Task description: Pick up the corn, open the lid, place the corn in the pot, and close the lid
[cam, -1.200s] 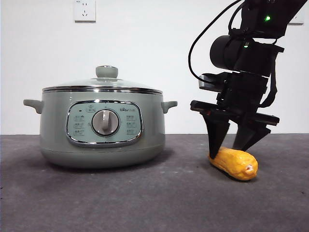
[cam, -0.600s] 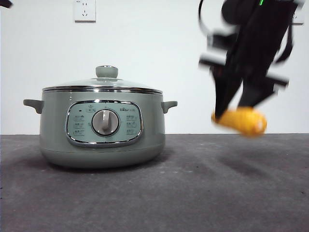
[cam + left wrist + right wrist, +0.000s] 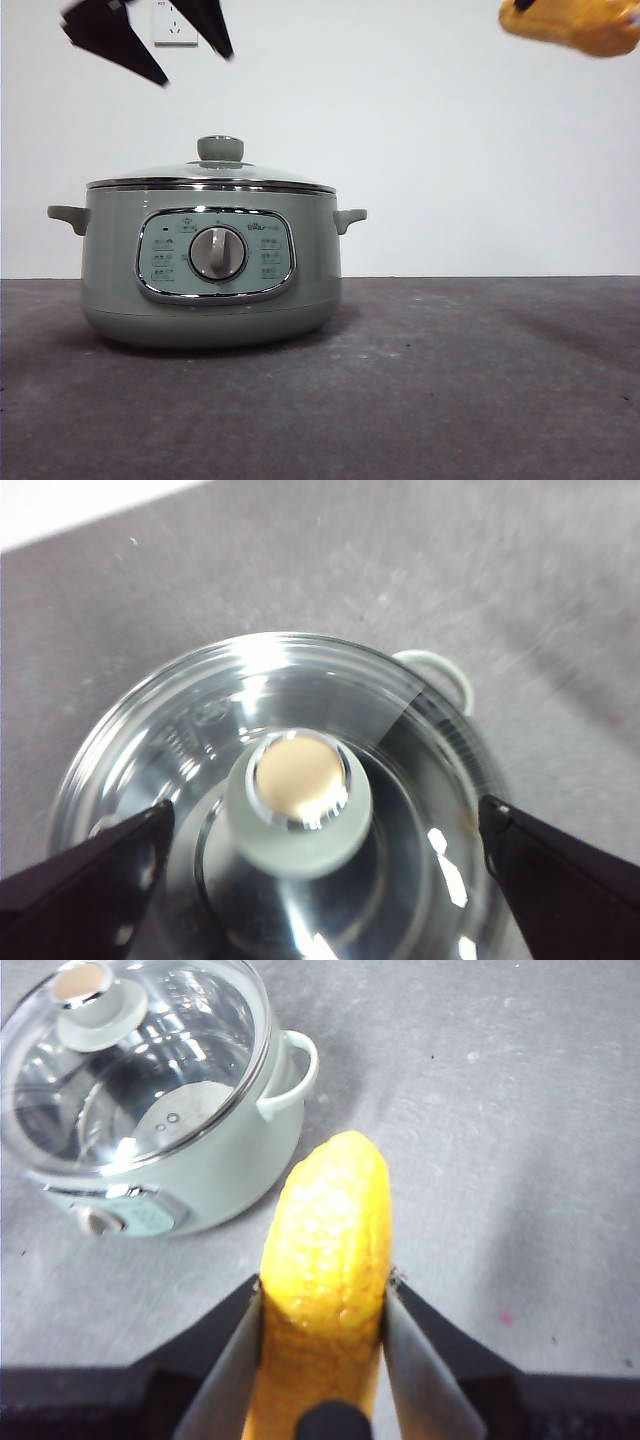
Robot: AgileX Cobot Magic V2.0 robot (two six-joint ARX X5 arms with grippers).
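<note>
Change: My right gripper (image 3: 322,1300) has carried the corn (image 3: 572,24) off the surface (image 3: 450,380), from beside the pot (image 3: 205,265) up to the front view's top corner; my left gripper (image 3: 150,45) has arrived above the pot.
Right fingers: pinching the corn by its sides.
Left fingers: spread wide, still above the knob (image 3: 297,795), not touching it.
Lid (image 3: 212,178): seated on the pot.
Corn: aloft, well apart from the pot.
Meaning: pickup looks done; lifting the lid comes next, I judge.
</note>
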